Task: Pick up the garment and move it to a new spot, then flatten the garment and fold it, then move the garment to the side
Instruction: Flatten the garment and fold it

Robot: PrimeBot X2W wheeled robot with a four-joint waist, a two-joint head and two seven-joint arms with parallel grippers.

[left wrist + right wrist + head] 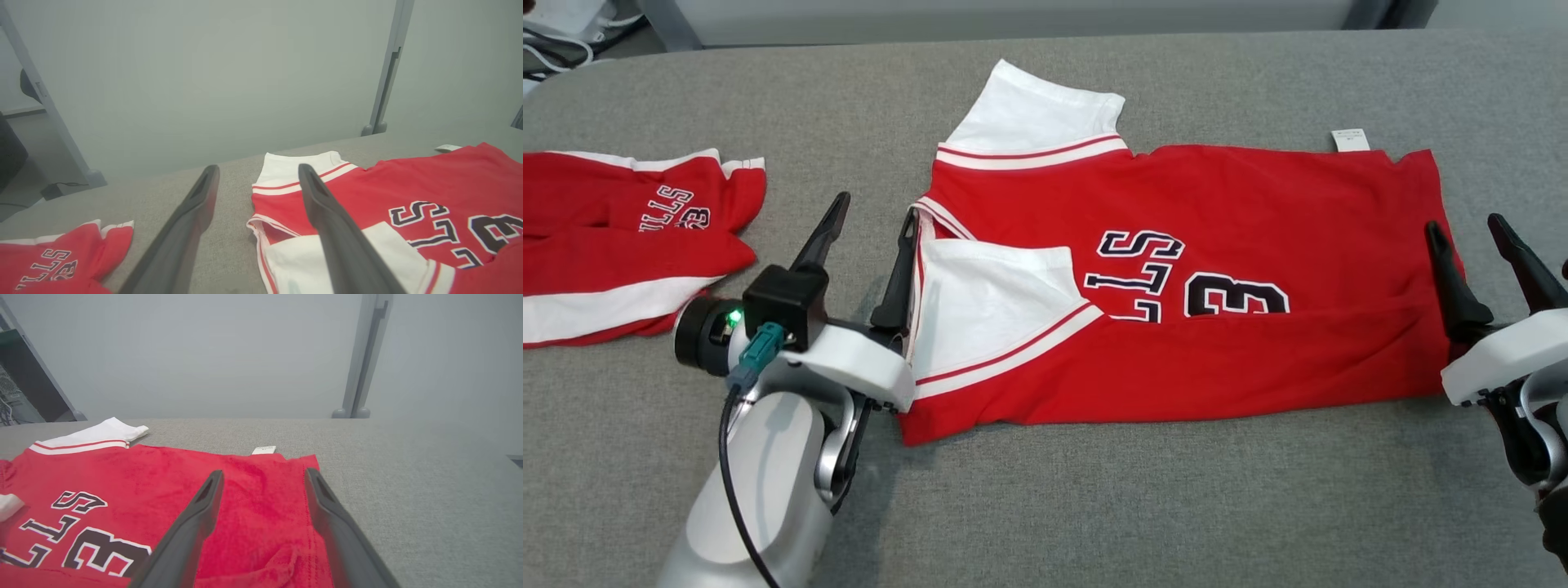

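Note:
The garment (1192, 245) is a red jersey with white sleeves and dark letters, spread on the grey table, its near side folded up over the front. One white sleeve lies folded onto the chest; the other sticks out at the far side. My left gripper (872, 214) stands open at the jersey's collar end, one finger above the cloth edge, nothing held. In the left wrist view the garment (408, 196) lies right of the open left gripper (257, 173). My right gripper (1466, 230) is open at the hem end. The right wrist view shows the garment (163, 486) under the open right gripper (263, 477).
A second red and white jersey (621, 237) lies crumpled at the left of the grey table (1094, 506), also seen as that jersey (61, 261) in the left wrist view. A white label (1349, 140) sticks out at the garment's far edge. A pale wall stands beyond the table.

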